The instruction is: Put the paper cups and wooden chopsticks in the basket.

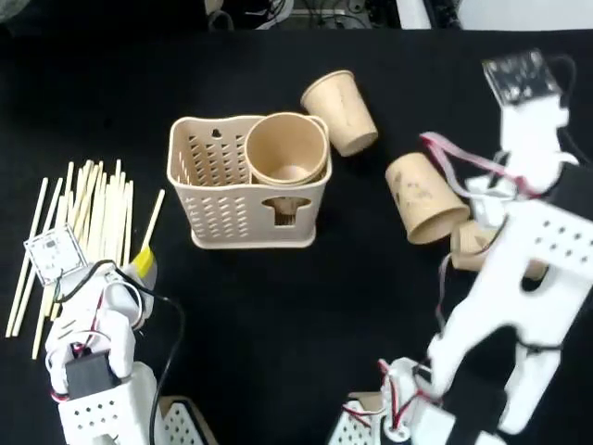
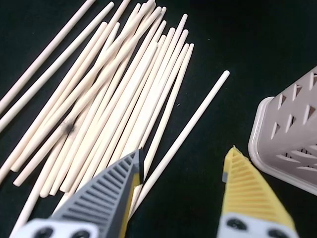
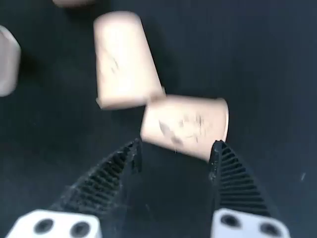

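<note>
**A:** What took up most room on the black-covered table (image 1: pixel 278 315)?

**B:** The beige perforated plastic basket (image 1: pixel 232 199), upright near the middle. One tan paper cup (image 1: pixel 287 148) stood inside it, at the end towards the loose cups.

**A:** And the loose ones?

**B:** Three, all on their sides. A second cup (image 1: pixel 341 111) lay just beside the basket's far corner and a third cup (image 1: pixel 424 197) well apart from it. A fourth cup (image 1: pixel 471 246) touched the third, half under the right arm.

**A:** The right gripper (image 3: pixel 177 148)?

**B:** Jaws spread wide, nothing in them, and the fourth cup lay crosswise just beyond the tips. I'd judge that cup was its step in hand. The tips should straddle the cup evenly at mid-body and close gently. Thin paper crushes, and a cup nudged by one finger first would roll.

**A:** And the wooden chopsticks (image 1: pixel 83 218)?

**B:** A loose fan of pale sticks lay beside the basket on the left arm's side. A lone chopstick (image 2: pixel 183 139) lay nearest the basket. The left gripper (image 2: pixel 185 163) hovered over it, wide open and empty, with the stick just inside its grey finger (image 2: pixel 111 191).

**A:** Advice there?

**B:** Centre on the stick, go down to the cloth, and pinch near mid-length so it hangs level.
</note>
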